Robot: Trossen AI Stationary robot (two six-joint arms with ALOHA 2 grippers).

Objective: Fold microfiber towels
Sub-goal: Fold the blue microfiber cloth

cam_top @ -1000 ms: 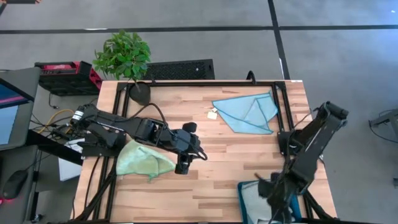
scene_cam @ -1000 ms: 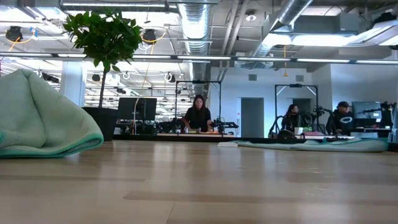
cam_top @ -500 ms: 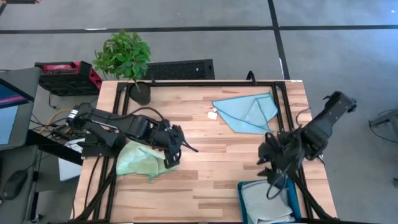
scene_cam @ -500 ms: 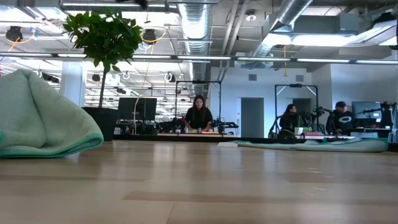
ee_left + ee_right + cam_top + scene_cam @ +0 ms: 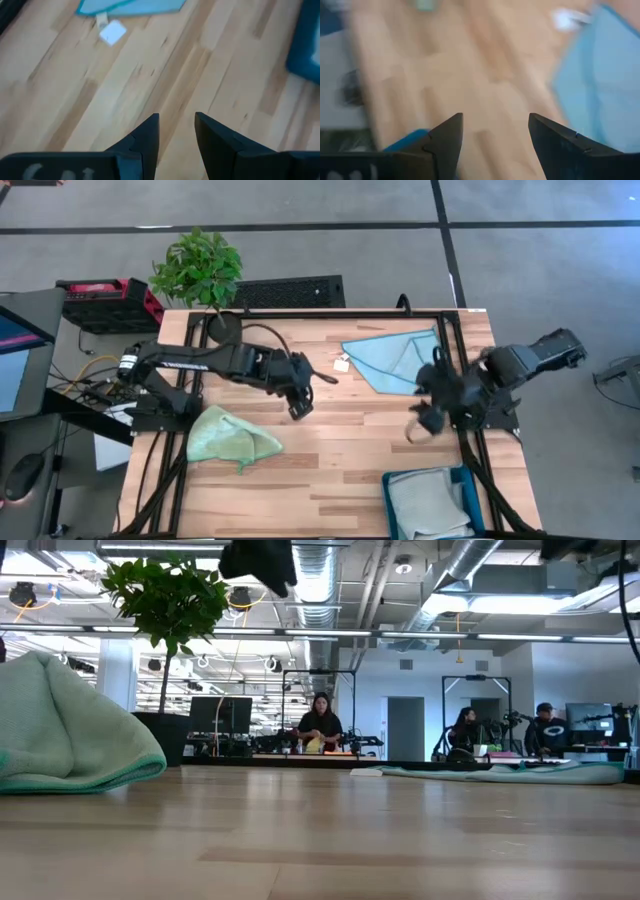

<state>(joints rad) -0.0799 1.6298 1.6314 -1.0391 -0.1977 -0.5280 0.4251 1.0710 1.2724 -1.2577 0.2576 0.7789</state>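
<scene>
Near the table's far edge, the light blue towel (image 5: 398,360) lies flat, tag (image 5: 342,364) toward the left arm.

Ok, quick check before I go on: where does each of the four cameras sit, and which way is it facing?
High view: overhead, straight down on the table; both arms, left tool, right tool.
Low view: table height, level into the room; the green towel is close, an arm part at top.
Left wrist view: looks past its open fingers at bare wood and the blue towel.
Right wrist view: open fingers, same blue towel.
Shared: the blue towel shows in all four views.
</scene>
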